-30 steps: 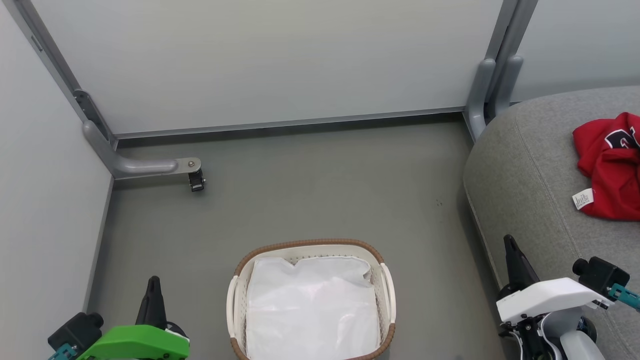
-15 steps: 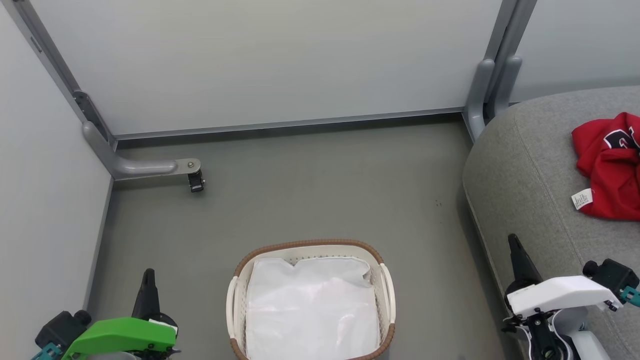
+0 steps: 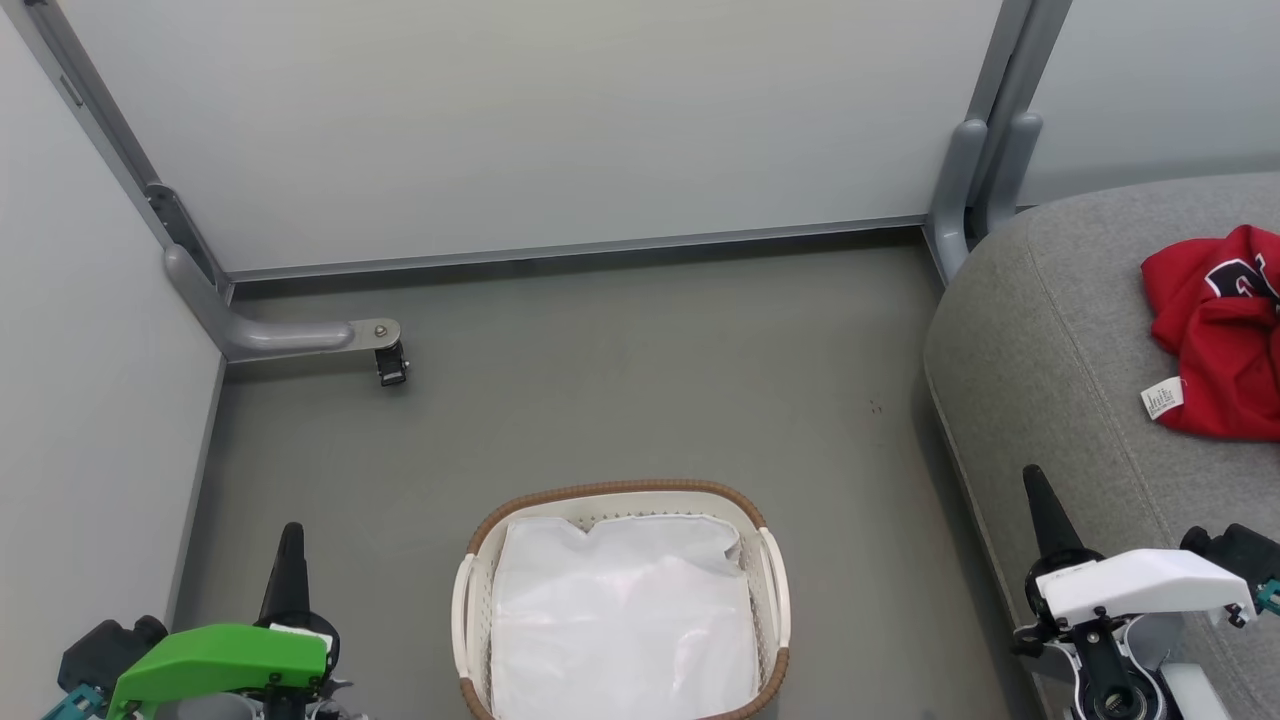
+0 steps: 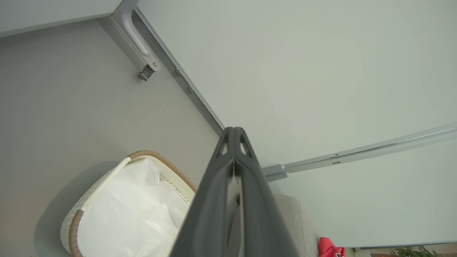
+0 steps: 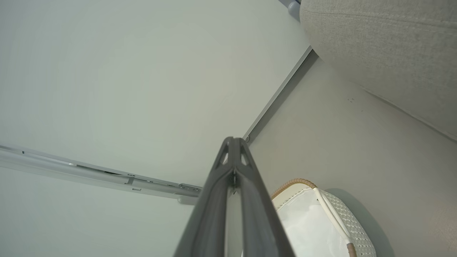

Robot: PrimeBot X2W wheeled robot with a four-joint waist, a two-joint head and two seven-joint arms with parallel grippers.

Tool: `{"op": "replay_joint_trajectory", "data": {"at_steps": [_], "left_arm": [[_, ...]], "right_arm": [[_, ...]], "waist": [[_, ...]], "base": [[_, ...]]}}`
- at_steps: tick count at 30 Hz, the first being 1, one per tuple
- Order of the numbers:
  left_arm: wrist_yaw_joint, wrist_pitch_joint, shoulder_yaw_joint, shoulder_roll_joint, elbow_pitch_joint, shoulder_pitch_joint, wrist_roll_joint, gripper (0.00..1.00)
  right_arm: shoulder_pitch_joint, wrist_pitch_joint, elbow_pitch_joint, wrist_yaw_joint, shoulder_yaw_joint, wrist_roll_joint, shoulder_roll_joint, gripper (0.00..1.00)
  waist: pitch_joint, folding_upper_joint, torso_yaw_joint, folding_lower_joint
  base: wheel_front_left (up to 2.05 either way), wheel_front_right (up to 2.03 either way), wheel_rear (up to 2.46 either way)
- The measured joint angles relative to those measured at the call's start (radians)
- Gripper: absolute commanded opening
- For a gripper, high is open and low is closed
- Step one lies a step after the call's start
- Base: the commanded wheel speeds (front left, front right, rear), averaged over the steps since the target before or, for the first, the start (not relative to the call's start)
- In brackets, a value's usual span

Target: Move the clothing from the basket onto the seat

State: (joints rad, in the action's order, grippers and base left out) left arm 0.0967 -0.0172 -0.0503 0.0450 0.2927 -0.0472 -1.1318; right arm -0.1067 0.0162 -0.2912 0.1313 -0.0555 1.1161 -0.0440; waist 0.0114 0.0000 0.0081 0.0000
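Head view: the left gripper [image 3: 290,540] and the right gripper [image 3: 1037,490] both have their jaws pressed together on nothing, and both have barely moved. Between them the basket [image 3: 620,488] sits on the floor [image 3: 640,380], far from its wall edge, with just a white liner sheet [image 3: 620,620] inside. The red clothing [image 3: 1215,340] lies on the seat [image 3: 1050,350], well back from its rounded edge, not in the basket.

The clothing [image 3: 1225,370] runs off the right edge — emblem [image 3: 1245,280] halved (tag [image 3: 1160,398] print unreadable); the basket [image 3: 620,489] cropped below.
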Motion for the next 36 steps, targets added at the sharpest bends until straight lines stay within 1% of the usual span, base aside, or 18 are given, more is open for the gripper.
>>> {"op": "replay_joint_trajectory", "data": {"at_steps": [18, 36], "left_arm": [[0.010, 0.048, -0.020, 0.000, -0.017, -0.017, -0.170, 0.00], [0.019, 0.086, -0.042, 0.001, -0.030, -0.033, -0.309, 0.00]], "right_arm": [[0.000, -0.044, 0.016, 0.000, -0.021, 0.172, -0.001, 0.00], [-0.001, -0.084, 0.028, 0.000, -0.037, 0.318, -0.002, 0.00]], "waist": [[-0.002, 0.0000, -0.002, 0.0000], [-0.005, 0.0000, -0.005, 0.0000]], "base": [[0.00, 0.00, 0.00], [0.00, 0.00, 0.00]]}}
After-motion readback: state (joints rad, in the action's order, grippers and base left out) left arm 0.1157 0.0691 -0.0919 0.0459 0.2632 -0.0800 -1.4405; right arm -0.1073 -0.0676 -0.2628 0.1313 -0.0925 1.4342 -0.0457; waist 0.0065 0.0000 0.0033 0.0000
